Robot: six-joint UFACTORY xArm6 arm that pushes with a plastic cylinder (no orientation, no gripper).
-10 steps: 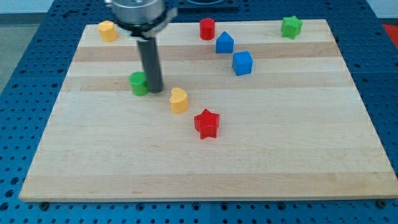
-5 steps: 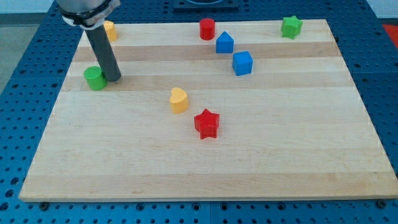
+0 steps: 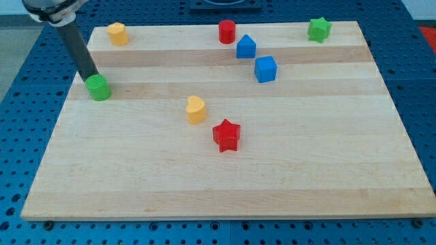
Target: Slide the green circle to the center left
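The green circle (image 3: 99, 88) sits near the board's left edge, a little above mid-height. My tip (image 3: 89, 76) is just above and left of it, touching or nearly touching its upper left side. The dark rod (image 3: 76, 47) leans up toward the view's top left.
A yellow block (image 3: 118, 33) is at the top left. A red cylinder (image 3: 227, 31), a blue house-shaped block (image 3: 246, 47) and a blue cube (image 3: 266, 69) are at top centre. A green star (image 3: 319, 28) is top right. A yellow heart (image 3: 196, 109) and red star (image 3: 226, 135) are mid-board.
The green circle slid left from mid-left of the board to near the left edge. My tip moved left with it, from its right side to its upper left.
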